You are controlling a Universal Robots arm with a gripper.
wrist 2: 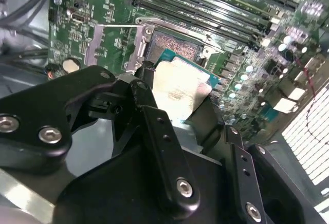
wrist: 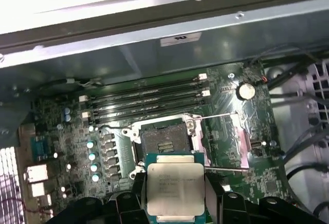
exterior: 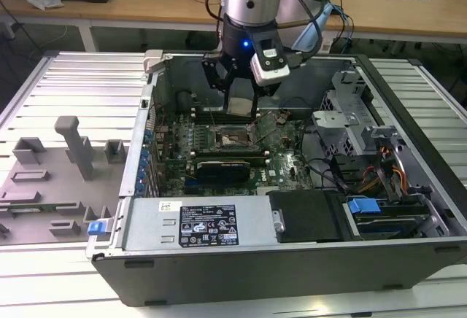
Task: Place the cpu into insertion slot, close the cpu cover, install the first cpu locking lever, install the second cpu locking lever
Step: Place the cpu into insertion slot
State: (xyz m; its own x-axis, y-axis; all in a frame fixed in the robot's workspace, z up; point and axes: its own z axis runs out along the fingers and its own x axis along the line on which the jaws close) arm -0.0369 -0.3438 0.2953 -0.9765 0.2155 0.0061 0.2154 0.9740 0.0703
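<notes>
Hovering near uncovered insertion slot (wrist: 163, 143), cpu (wrist: 175, 188) is held clamped between jaws, not yet seated. Risk judged: tilted or offset lowering could bend pins or jam it on rim.

Exterior view: high, looking down into open case (exterior: 292, 270). Both wrist views: close over motherboard (wrist: 229, 113), opposite sides of my gripper (wrist: 175, 196), sharing cpu (wrist: 175, 185), insertion slot (wrist: 162, 143).
</notes>
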